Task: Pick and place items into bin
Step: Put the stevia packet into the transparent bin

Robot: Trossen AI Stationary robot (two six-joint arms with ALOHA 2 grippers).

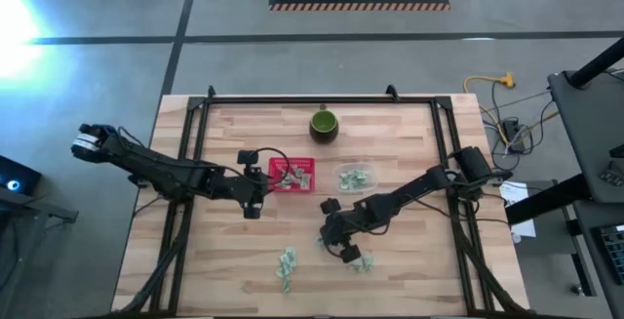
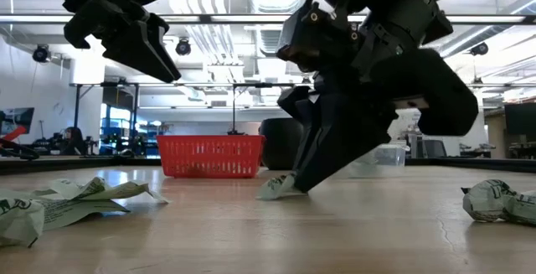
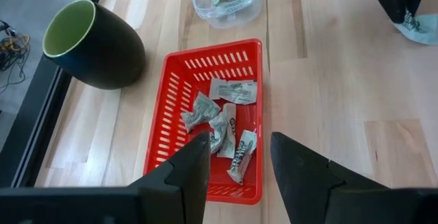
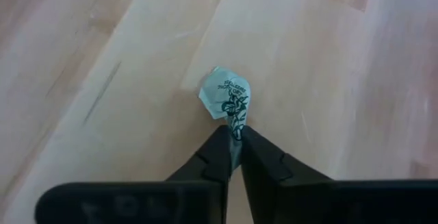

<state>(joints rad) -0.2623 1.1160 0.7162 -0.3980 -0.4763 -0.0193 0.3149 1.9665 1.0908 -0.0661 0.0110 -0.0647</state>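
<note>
The items are small pale green-and-white wrapped pieces. Several lie in the red basket (image 3: pixel 205 121) (image 1: pixel 292 175), and loose ones lie near the table's near edge (image 1: pixel 286 268) (image 1: pixel 362 261). My left gripper (image 3: pixel 239 166) is open and hovers over the basket's near-left corner (image 1: pixel 255 190). My right gripper (image 4: pixel 235 142) (image 1: pixel 336 239) is down at the table, near the middle, shut on one wrapped piece (image 4: pixel 226 95) (image 2: pixel 276 188). My right gripper pinches the wrapped piece by its twisted end (image 4: pixel 236 129) between the two fingertips (image 4: pixel 220 148). The fingers slant down from above. The piece sticks out beyond the fingertips, and its free end (image 2: pixel 270 193) rests on the table.
A dark green cup (image 1: pixel 324 124) (image 3: pixel 96 42) stands beyond the basket, toward the far edge. A clear tub (image 1: pixel 356 178) (image 3: pixel 229 11) holding more pieces sits to the basket's right. Crumpled pieces lie close in the low view (image 2: pixel 59 207) (image 2: pixel 501 201).
</note>
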